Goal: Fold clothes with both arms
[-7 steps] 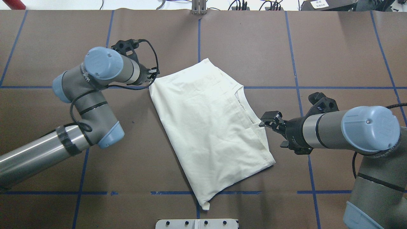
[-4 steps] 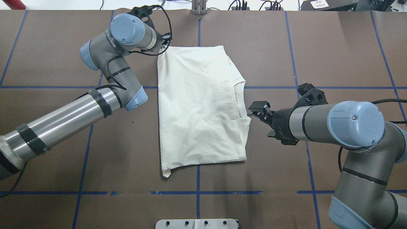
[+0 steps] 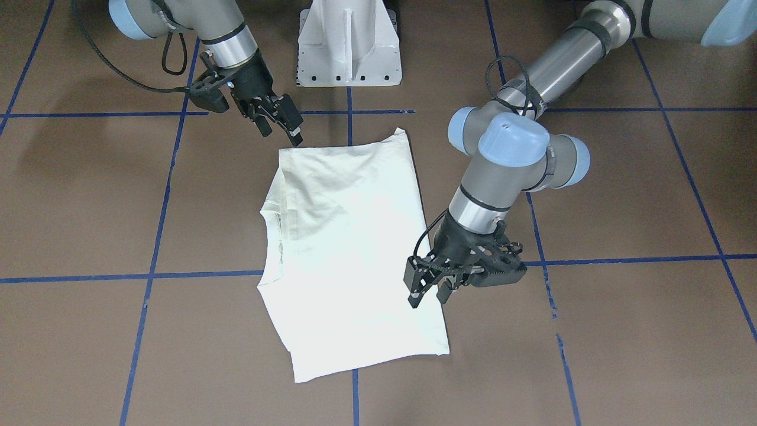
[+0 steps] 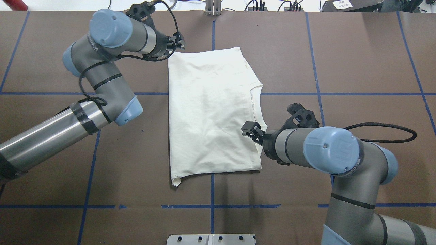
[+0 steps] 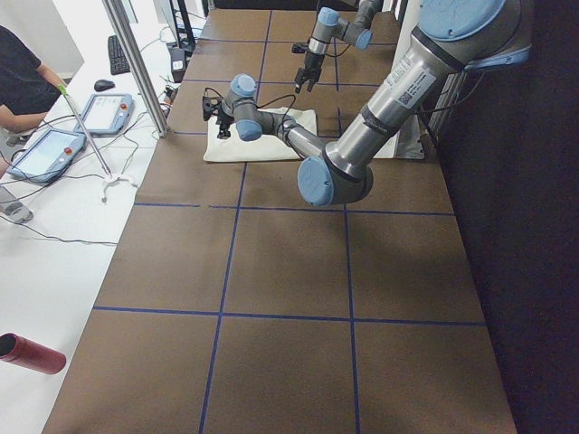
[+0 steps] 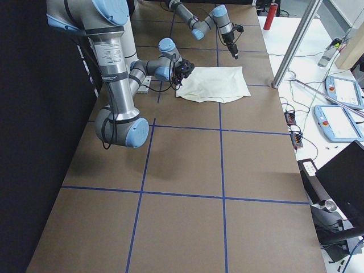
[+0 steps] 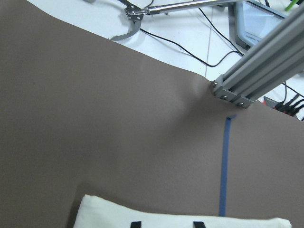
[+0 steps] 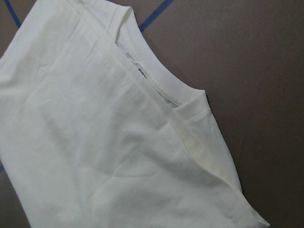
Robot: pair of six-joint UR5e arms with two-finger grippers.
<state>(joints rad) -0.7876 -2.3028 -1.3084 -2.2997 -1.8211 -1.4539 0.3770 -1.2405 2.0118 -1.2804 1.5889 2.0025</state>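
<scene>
T-shirt (image 4: 211, 112): table (image 4: 357, 61) centre, folded to a rectangle, print hidden, collar (image 8: 156, 80) toward table's right end | left end effector (image 3: 427, 299): released, empty, above shirt's far-left corner | right end effector (image 3: 281, 135): released, empty, over collar edge | progress: sleeves seemingly tucked; likely a final halving left

Left arm (image 4: 47, 134); right arm (image 4: 354, 190) — jaws parted

Brown table cover (image 4: 357, 51) spreads wide, gridded with blue tape lines (image 4: 374, 93) — a white pedestal (image 3: 349, 41) stands at one long edge. On the white bench alongside: an aluminium post (image 5: 137, 68), two teach pendants (image 5: 50, 154), a keyboard (image 5: 118, 54) — and a red cylinder (image 5: 32, 353) standing upright.
</scene>
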